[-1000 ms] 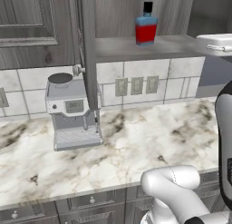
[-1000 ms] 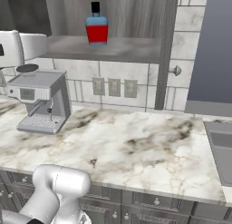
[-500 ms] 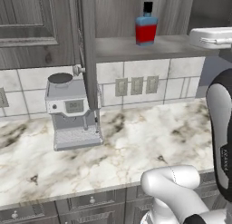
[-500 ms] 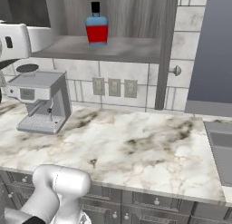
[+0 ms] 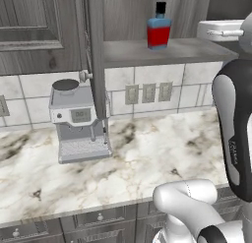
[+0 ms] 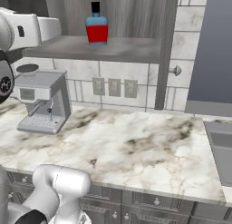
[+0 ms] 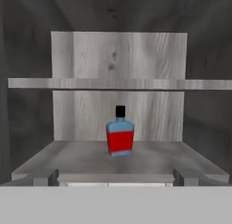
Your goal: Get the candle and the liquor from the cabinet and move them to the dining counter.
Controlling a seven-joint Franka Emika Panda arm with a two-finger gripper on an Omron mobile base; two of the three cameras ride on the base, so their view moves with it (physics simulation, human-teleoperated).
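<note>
Dark wood-grain walls frame the open cabinet (image 5: pixel 147 52), whose lower shelf sits above a tiled backsplash and a marble worktop (image 5: pixel 147 153) carrying a coffee machine (image 5: pixel 78 121). On that shelf the liquor (image 5: pixel 158 28) stands upright, well back from the front edge and alone; the candle is not something I can make out anywhere on the shelf, though it may be too small or tucked out of sight.

Over the last second the arm has swung up toward the cabinet. In the left base view its dark upper link now fills the right edge where a moment ago only a strip of it showed, and the white hand has drawn level with the shelf at the right of the opening. From the hand view the gripper (image 7: pixel 117 177) faces straight into the cabinet, the bottle centred ahead and a little above the fingertips (image 7: pixel 44 177), with bare shelf between them. The fingers are spread wide and grasp nothing.

This reads as the approach to the first pickup, with nothing moved to the dining counter yet. The hand appears lined up; what remains is a forward reach so the fingers straddle the bottle's body before closing.
</note>
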